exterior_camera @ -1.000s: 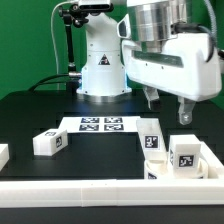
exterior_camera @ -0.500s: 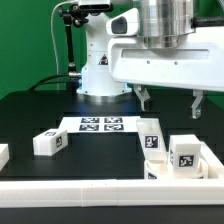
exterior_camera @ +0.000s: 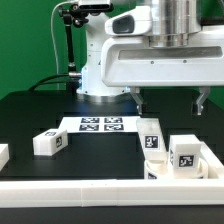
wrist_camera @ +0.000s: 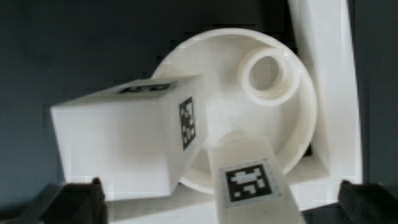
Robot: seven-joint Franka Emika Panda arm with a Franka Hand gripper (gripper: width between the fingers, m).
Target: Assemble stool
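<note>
My gripper (exterior_camera: 170, 101) hangs open and empty above the stool parts at the exterior view's right. Below it an upright white leg (exterior_camera: 152, 135) and a tagged block leg (exterior_camera: 185, 152) stand on or by the round seat (exterior_camera: 164, 171), which is mostly hidden behind the front wall. Another leg (exterior_camera: 50, 143) lies left of the marker board, and one more leg (exterior_camera: 3, 153) is cut off at the left edge. In the wrist view the seat disc (wrist_camera: 240, 80) with its round hole lies under the block leg (wrist_camera: 121, 130) and a tagged leg (wrist_camera: 246, 180), between the spread fingertips (wrist_camera: 71, 200) of the gripper (wrist_camera: 217, 205).
The marker board (exterior_camera: 100, 124) lies flat on the black table in front of the robot base (exterior_camera: 100, 72). A low white wall (exterior_camera: 80, 190) runs along the front edge, and a white ledge (exterior_camera: 212, 158) borders the parts at the right.
The hand has turned about its vertical axis so both fingers now stand side by side, wide apart, and it has shifted slightly right. The parts have not moved.
</note>
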